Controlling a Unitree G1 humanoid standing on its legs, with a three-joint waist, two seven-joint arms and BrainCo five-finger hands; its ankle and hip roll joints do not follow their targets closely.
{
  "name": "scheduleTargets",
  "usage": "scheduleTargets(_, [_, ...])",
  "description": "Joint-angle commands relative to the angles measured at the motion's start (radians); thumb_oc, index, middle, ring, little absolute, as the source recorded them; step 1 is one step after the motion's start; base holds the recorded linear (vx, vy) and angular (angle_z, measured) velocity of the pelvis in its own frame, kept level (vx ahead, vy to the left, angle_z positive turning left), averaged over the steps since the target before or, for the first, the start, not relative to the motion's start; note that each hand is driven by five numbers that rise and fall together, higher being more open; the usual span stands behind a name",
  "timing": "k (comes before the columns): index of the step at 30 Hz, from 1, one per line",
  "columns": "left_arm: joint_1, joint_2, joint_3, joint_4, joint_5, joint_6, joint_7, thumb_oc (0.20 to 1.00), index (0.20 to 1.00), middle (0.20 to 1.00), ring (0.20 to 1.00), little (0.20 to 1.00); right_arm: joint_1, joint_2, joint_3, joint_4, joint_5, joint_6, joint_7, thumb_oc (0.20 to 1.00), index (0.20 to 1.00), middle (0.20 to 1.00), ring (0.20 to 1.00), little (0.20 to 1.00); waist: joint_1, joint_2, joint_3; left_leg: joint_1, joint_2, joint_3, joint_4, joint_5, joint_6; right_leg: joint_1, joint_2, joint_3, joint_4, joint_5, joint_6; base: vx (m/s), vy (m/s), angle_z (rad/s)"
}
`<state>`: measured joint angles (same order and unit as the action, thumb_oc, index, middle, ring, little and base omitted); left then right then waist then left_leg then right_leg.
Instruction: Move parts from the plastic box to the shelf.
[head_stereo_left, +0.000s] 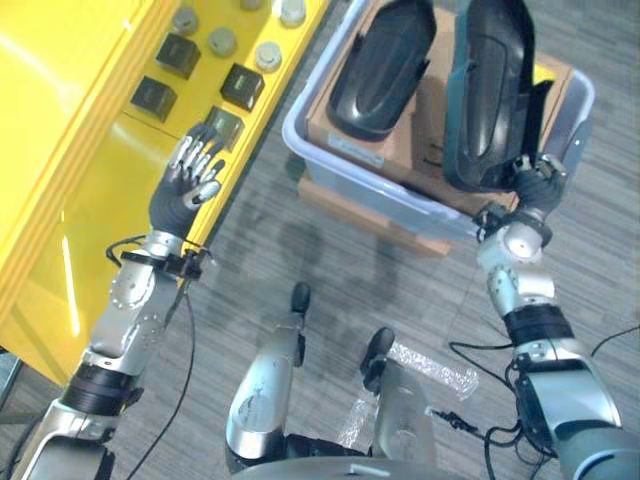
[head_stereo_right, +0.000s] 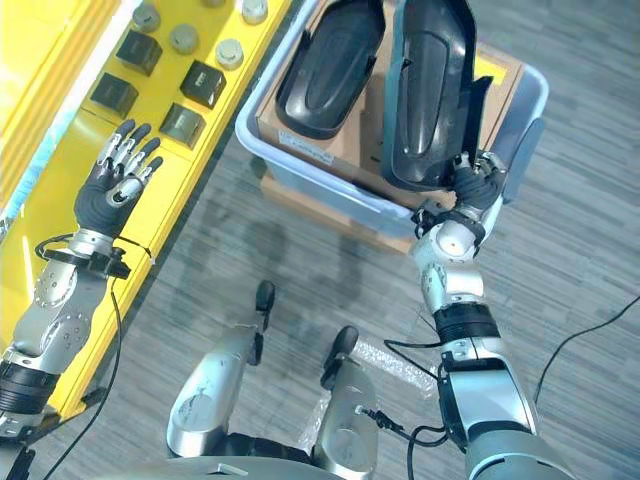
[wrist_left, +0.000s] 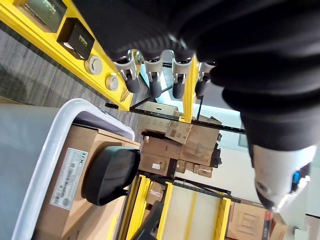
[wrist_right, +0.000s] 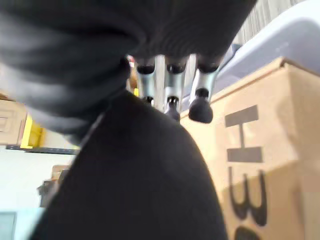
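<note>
Black part (head_stereo_left: 495, 90), right hand (head_stereo_left: 540, 185) gripping

right hand (head_stereo_right: 478, 185) fingers hidden behind black part (head_stereo_right: 428, 90), plastic box (head_stereo_right: 300, 180) cut off at top

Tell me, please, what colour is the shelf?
Bright yellow shelf, clearest in the left eye view.

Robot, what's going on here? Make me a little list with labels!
Right hand: curled on the raised black part, lifting it from the plastic box
Other black part: lying on the cardboard carton in the box
Left hand: open, holding nothing, over the yellow shelf
On the shelf: small dark blocks and round grey caps
</note>
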<state>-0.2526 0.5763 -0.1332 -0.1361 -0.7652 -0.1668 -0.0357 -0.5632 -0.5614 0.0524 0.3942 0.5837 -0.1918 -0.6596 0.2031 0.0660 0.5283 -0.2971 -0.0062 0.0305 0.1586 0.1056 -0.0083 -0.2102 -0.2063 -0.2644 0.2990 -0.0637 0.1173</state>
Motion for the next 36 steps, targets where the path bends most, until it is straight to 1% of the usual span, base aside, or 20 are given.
scheduleTargets(1, [-0.017, -0.034, 0.034, -0.075, -0.041, 0.059, -0.04, 1.0, 1.0, 1.0, 1.0, 1.0, -0.029, -0.036, -0.026, -0.088, -0.052, -0.044, -0.004, 0.2, 0.2, 0.2, 0.2, 0.2, -0.019, -0.025, -0.066, 0.009, -0.023, -0.019, 0.093, -0.13, 0.002, 0.066, 0.017, -0.051, -0.16, 0.098, 0.022, 0.06, -0.015, -0.01])
scheduleTargets(3, [-0.017, -0.047, 0.018, -0.077, -0.068, 0.136, -0.057, 1.0, 1.0, 1.0, 1.0, 1.0, -0.006, -0.021, -0.014, -0.132, -0.072, -0.041, -0.007, 0.2, 0.2, 0.2, 0.2, 0.2, -0.025, -0.027, -0.091, 0.045, -0.019, -0.017, 0.078, -0.135, 0.0, 0.097, 0.023, -0.047, -0.17, 0.093, 0.022, 0.06, -0.009, -0.01])
scheduleTargets(4, [-0.018, -0.05, 0.013, -0.077, -0.072, 0.147, -0.053, 1.0, 1.0, 1.0, 1.0, 1.0, -0.001, -0.018, -0.01, -0.142, -0.084, -0.04, -0.009, 0.2, 0.2, 0.2, 0.2, 0.2, -0.027, -0.028, -0.1, 0.051, -0.019, -0.017, 0.072, -0.131, 0.001, 0.102, 0.023, -0.047, -0.175, 0.096, 0.021, 0.08, 0.013, -0.05])
scheduleTargets(5, [-0.029, -0.064, -0.013, -0.071, -0.121, 0.205, -0.04, 1.0, 1.0, 1.0, 1.0, 1.0, 0.014, -0.003, 0.01, -0.174, -0.096, -0.038, -0.012, 0.2, 0.2, 0.2, 0.2, 0.2, -0.033, -0.027, -0.128, 0.091, -0.015, -0.014, 0.05, -0.134, 0.0, 0.135, 0.027, -0.044, -0.189, 0.091, 0.022, 0.08, 0.025, -0.04])
scheduleTargets(6, [-0.044, -0.08, -0.035, -0.062, -0.145, 0.253, 0.003, 1.0, 1.0, 1.0, 1.0, 1.0, 0.015, 0.007, 0.029, -0.188, -0.11, -0.032, -0.018, 0.2, 0.2, 0.2, 0.2, 0.2, -0.04, -0.027, -0.149, 0.117, -0.012, -0.01, 0.031, -0.128, 0.0, 0.155, 0.031, -0.042, -0.204, 0.094, 0.022, 0.1, 0.028, -0.03])
scheduleTargets(9, [-0.108, -0.115, -0.091, 0.011, -0.197, 0.287, 0.075, 1.0, 1.0, 1.0, 1.0, 1.0, 0.0, 0.035, 0.084, -0.201, -0.154, -0.012, -0.018, 0.2, 0.2, 0.2, 0.2, 0.2, -0.064, -0.027, -0.195, 0.168, -0.004, 0.0, -0.006, -0.12, -0.001, 0.189, 0.038, -0.031, -0.226, 0.096, 0.023, 0.07, 0.035, -0.1])
scheduleTargets(10, [-0.134, -0.13, -0.108, 0.037, -0.175, 0.288, 0.115, 1.0, 1.0, 1.0, 1.0, 1.0, -0.007, 0.045, 0.103, -0.204, -0.162, -0.002, -0.02, 0.2, 0.2, 0.2, 0.2, 0.2, -0.072, -0.026, -0.21, 0.184, 0.0, 0.004, -0.015, -0.117, -0.003, 0.199, 0.04, -0.028, -0.229, 0.095, 0.023, 0.09, 0.041, -0.16])
scheduleTargets(12, [-0.208, -0.173, -0.167, 0.141, -0.19, 0.296, 0.158, 1.0, 1.0, 1.0, 1.0, 1.0, -0.022, 0.071, 0.151, -0.203, -0.17, 0.015, -0.009, 0.2, 0.2, 0.2, 0.2, 0.2, -0.098, -0.025, -0.257, 0.229, 0.011, 0.014, -0.045, -0.11, -0.008, 0.227, 0.047, -0.015, -0.247, 0.095, 0.022, 0.12, 0.038, -0.21])
scheduleTargets(14, [-0.247, -0.205, -0.197, 0.21, -0.216, 0.297, 0.175, 1.0, 1.0, 1.0, 1.0, 1.0, -0.03, 0.095, 0.183, -0.193, -0.167, 0.023, -0.006, 0.2, 0.2, 0.2, 0.2, 0.2, -0.113, -0.024, -0.283, 0.256, 0.015, 0.024, -0.064, -0.108, -0.011, 0.242, 0.051, -0.008, -0.257, 0.095, 0.023, 0.14, 0.021, -0.19])
scheduleTargets(15, [-0.287, -0.266, -0.228, 0.311, -0.27, 0.289, 0.195, 1.0, 1.0, 1.0, 1.0, 1.0, -0.035, 0.123, 0.213, -0.163, -0.154, 0.032, 0.007, 0.2, 0.2, 0.2, 0.2, 0.2, -0.131, -0.026, -0.316, 0.286, 0.022, 0.035, -0.084, -0.105, -0.014, 0.261, 0.056, 0.001, -0.27, 0.096, 0.023, 0.14, 0.007, -0.22])
scheduleTargets(17, [-0.303, -0.289, -0.239, 0.346, -0.281, 0.293, 0.185, 1.0, 1.0, 1.0, 1.0, 1.0, -0.032, 0.137, 0.23, -0.147, -0.141, 0.036, 0.007, 0.2, 0.2, 0.2, 0.2, 0.2, -0.139, -0.026, -0.331, 0.298, 0.025, 0.043, -0.091, -0.105, -0.015, 0.269, 0.057, 0.003, -0.275, 0.096, 0.024, 0.09, -0.006, -0.22])
scheduleTargets(19, [-0.326, -0.319, -0.268, 0.396, -0.28, 0.272, 0.183, 1.0, 1.0, 1.0, 1.0, 1.0, -0.027, 0.15, 0.245, -0.111, -0.124, 0.033, 0.018, 0.2, 0.2, 0.2, 0.2, 0.2, -0.147, -0.028, -0.351, 0.313, 0.03, 0.051, -0.097, -0.107, -0.016, 0.282, 0.059, 0.007, -0.286, 0.098, 0.024, 0.07, -0.017, -0.17])
scheduleTargets(23, [-0.369, -0.371, -0.311, 0.433, -0.232, 0.257, 0.216, 1.0, 1.0, 1.0, 1.0, 1.0, -0.032, 0.188, 0.275, -0.042, -0.101, 0.005, 0.019, 0.2, 0.2, 0.2, 0.2, 0.2, -0.159, -0.033, -0.375, 0.334, 0.038, 0.063, -0.107, -0.109, -0.018, 0.298, 0.062, 0.01, -0.296, 0.098, 0.026, 0.02, -0.025, -0.1])
scheduleTargets(25, [-0.375, -0.377, -0.32, 0.442, -0.223, 0.248, 0.214, 1.0, 1.0, 1.0, 1.0, 1.0, -0.032, 0.191, 0.278, -0.036, -0.097, 0.007, 0.019, 0.2, 0.2, 0.2, 0.2, 0.2, -0.161, -0.034, -0.379, 0.337, 0.039, 0.064, -0.108, -0.111, -0.019, 0.301, 0.062, 0.011, -0.298, 0.097, 0.027, 0.01, -0.02, -0.04])
scheduleTargets(28, [-0.393, -0.39, -0.333, 0.444, -0.153, 0.199, 0.21, 1.0, 1.0, 1.0, 1.0, 1.0, -0.028, 0.198, 0.281, -0.025, -0.099, 0.011, 0.036, 0.2, 0.2, 0.2, 0.2, 0.2, -0.168, -0.038, -0.394, 0.347, 0.042, 0.069, -0.113, -0.114, -0.02, 0.306, 0.062, 0.013, -0.301, 0.096, 0.028, 0.01, -0.007, -0.01])
scheduleTargets(31, [-0.409, -0.389, -0.342, 0.409, -0.08, 0.175, 0.23, 1.0, 1.0, 1.0, 1.0, 1.0, -0.028, 0.204, 0.286, -0.012, -0.098, 0.011, 0.038, 0.2, 0.2, 0.2, 0.2, 0.2, -0.167, -0.041, -0.403, 0.353, 0.042, 0.07, -0.114, -0.117, -0.02, 0.313, 0.064, 0.011, -0.303, 0.092, 0.028, 0.0, 0.0, 0.0])
scheduleTargets(32, [-0.418, -0.384, -0.343, 0.39, -0.059, 0.198, 0.22, 1.0, 1.0, 1.0, 1.0, 1.0, -0.029, 0.208, 0.287, 0.0, -0.099, 0.009, 0.039, 0.2, 0.2, 0.2, 0.2, 0.2, -0.165, -0.043, -0.41, 0.356, 0.042, 0.07, -0.116, -0.119, -0.02, 0.315, 0.066, 0.011, -0.305, 0.091, 0.028, 0.0, 0.0, 0.0])
scheduleTargets(33, [-0.419, -0.382, -0.344, 0.386, -0.056, 0.201, 0.22, 1.0, 1.0, 1.0, 1.0, 1.0, -0.03, 0.209, 0.287, 0.001, -0.097, 0.009, 0.041, 0.2, 0.2, 0.2, 0.2, 0.2, -0.165, -0.043, -0.411, 0.356, 0.042, 0.071, -0.116, -0.119, -0.02, 0.315, 0.066, 0.011, -0.305, 0.09, 0.028, 0.0, 0.0, 0.0])
scheduleTargets(35, [-0.436, -0.382, -0.359, 0.366, -0.003, 0.244, 0.248, 1.0, 1.0, 1.0, 1.0, 1.0, -0.032, 0.213, 0.292, 0.019, -0.091, 0.018, 0.07, 0.2, 0.2, 0.2, 0.2, 0.2, -0.165, -0.045, -0.42, 0.362, 0.043, 0.07, -0.121, -0.119, -0.021, 0.32, 0.067, 0.01, -0.307, 0.089, 0.029, 0.0, 0.0, 0.0])
scheduleTargets(36, [-0.437, -0.382, -0.36, 0.365, -0.001, 0.248, 0.249, 1.0, 1.0, 1.0, 1.0, 1.0, -0.033, 0.214, 0.292, 0.021, -0.093, 0.018, 0.073, 0.2, 0.2, 0.2, 0.2, 0.2, -0.165, -0.045, -0.42, 0.363, 0.043, 0.07, -0.122, -0.119, -0.021, 0.321, 0.067, 0.01, -0.307, 0.089, 0.029, 0.0, 0.0, 0.0])
